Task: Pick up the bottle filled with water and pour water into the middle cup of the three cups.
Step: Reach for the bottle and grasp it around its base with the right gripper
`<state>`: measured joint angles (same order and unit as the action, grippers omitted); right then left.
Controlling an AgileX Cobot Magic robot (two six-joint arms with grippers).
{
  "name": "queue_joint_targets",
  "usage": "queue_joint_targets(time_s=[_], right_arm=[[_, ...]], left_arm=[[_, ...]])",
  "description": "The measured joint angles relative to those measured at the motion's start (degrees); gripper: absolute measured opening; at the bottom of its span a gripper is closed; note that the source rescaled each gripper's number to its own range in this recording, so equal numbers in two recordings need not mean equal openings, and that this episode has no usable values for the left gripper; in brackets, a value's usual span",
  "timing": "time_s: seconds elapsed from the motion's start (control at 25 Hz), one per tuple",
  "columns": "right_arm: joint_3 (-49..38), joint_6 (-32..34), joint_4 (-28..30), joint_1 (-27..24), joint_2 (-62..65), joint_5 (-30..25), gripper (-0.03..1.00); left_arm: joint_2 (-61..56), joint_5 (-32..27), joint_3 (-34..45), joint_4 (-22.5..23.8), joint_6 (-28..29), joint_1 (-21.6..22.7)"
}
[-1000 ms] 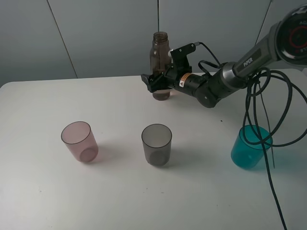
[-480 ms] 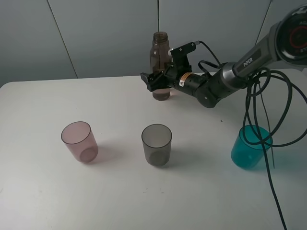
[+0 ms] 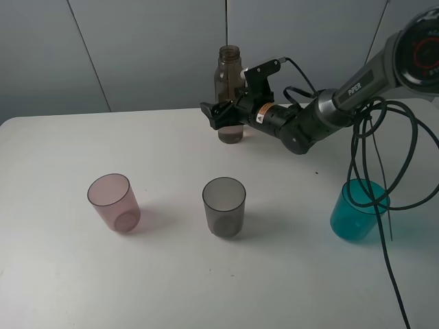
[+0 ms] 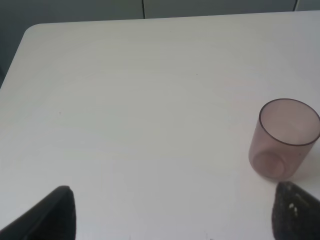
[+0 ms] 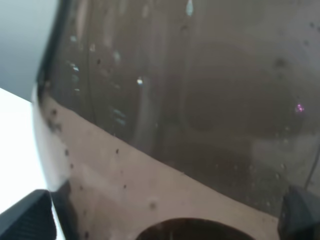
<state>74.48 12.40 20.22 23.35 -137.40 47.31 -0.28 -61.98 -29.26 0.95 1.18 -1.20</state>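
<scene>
The smoky brown-grey bottle (image 3: 230, 72) stands upright at the back of the white table (image 3: 171, 144). My right gripper (image 3: 221, 115) has its jaws either side of the bottle's lower part. In the right wrist view the bottle (image 5: 190, 100) fills the frame, with the fingertips (image 5: 25, 217) far apart at the two corners, so the right gripper (image 5: 165, 220) looks open. The smoky grey middle cup (image 3: 223, 205) stands in front, the pink cup (image 3: 114, 202) to its left and the teal cup (image 3: 358, 210) to its right. My left gripper (image 4: 170, 220) is open and empty near the pink cup (image 4: 286, 140).
Black cables (image 3: 374, 157) hang from the right arm and loop down over the teal cup. A grey wall stands right behind the bottle. The left arm does not show in the exterior view.
My right gripper has crept slightly upward along the bottle. The bottle and the three cups have not moved.
</scene>
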Motion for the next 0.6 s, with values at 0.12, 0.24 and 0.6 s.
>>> queue_joint_targets(time_s=[0.12,0.24,0.6], right_arm=[[0.31,-0.09,0.00,0.00,-0.57,0.32,0.98],[0.95,-0.09,0.00,0.00,-1.60,0.16,0.95],[1.18,0.03,0.00,0.00,-1.72,0.46,0.94]], left_arm=[[0.00,0.00,0.00,0.00,0.00,0.00],[0.00,0.00,0.00,0.00,0.00,0.00],[0.00,0.00,0.00,0.00,0.00,0.00]])
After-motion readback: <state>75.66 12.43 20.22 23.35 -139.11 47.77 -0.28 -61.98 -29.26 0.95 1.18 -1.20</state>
